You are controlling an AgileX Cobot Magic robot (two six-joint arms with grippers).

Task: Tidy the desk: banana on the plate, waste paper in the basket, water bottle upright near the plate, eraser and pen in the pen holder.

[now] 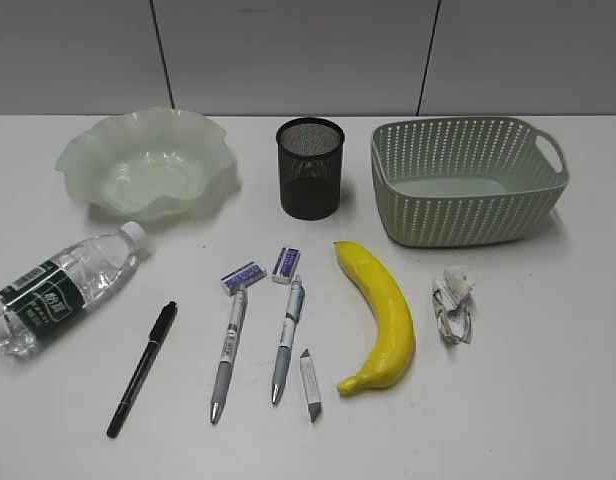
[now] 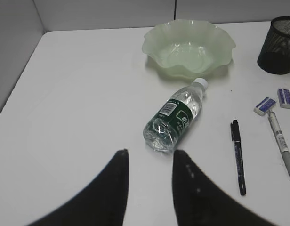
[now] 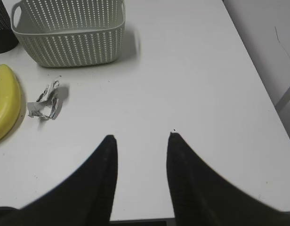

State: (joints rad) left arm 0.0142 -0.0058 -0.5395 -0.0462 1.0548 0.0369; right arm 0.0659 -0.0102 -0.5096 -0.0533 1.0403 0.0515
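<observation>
The left gripper hangs above the bare table with its 2 fingers apart and nothing between them. Just beyond it lies the water bottle on its side, long axis slanting away, white cap toward the plate and base toward the gripper. Its dark green label carries white writing and a barcode, too small to read. To the right lie the black pen, running near to far, and 2 erasers with blue-and-white wrappers whose print cannot be read.

The right gripper also holds its fingers spread over empty tabletop, gripping nothing. Ahead and to its left sits the crumpled waste paper, beside the banana. In the exterior view the banana runs lengthwise toward the camera, stem end nearest, curving right. Behind it stand the basket and the black mesh pen holder.
</observation>
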